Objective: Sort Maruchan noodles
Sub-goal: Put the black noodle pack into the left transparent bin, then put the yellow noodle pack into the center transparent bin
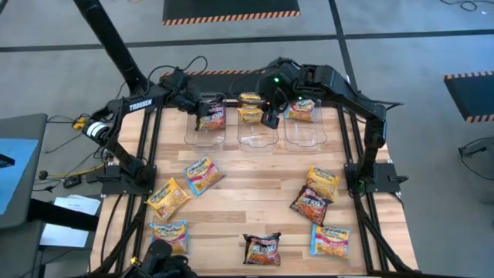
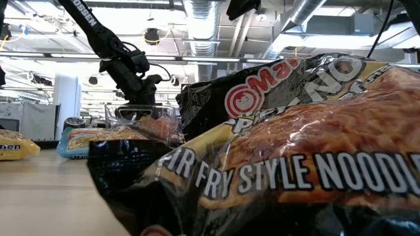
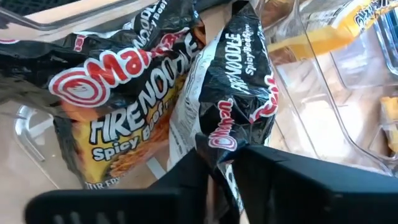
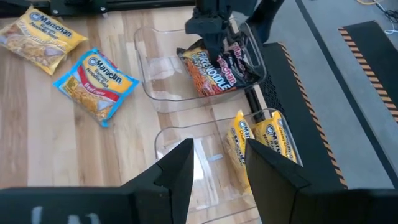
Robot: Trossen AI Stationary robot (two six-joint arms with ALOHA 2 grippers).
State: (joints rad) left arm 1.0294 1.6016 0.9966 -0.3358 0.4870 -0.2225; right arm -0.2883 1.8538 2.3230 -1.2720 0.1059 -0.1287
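Black-and-red packets (image 1: 212, 116) sit in the left clear tub (image 1: 205, 130) at the worktop's (image 1: 255, 208) far edge, the left tool (image 3: 217, 171) over them. Only the left wrist view shows its fingers pinching the edge of one dark packet (image 3: 233, 93) beside another (image 3: 118, 106). The right tool (image 4: 217, 168) hovers over the middle tub (image 1: 257, 127), fingers spread and empty, with yellow packets (image 4: 261, 140) in that tub. A third tub (image 1: 305, 123) holds one more packet. Loose packets lie scattered on the near worktop: yellow (image 1: 168, 198), blue (image 1: 202, 174), dark (image 1: 311, 205). In the low view a dark stir-fry packet (image 2: 275, 151) against the camera hides most of the worktop.
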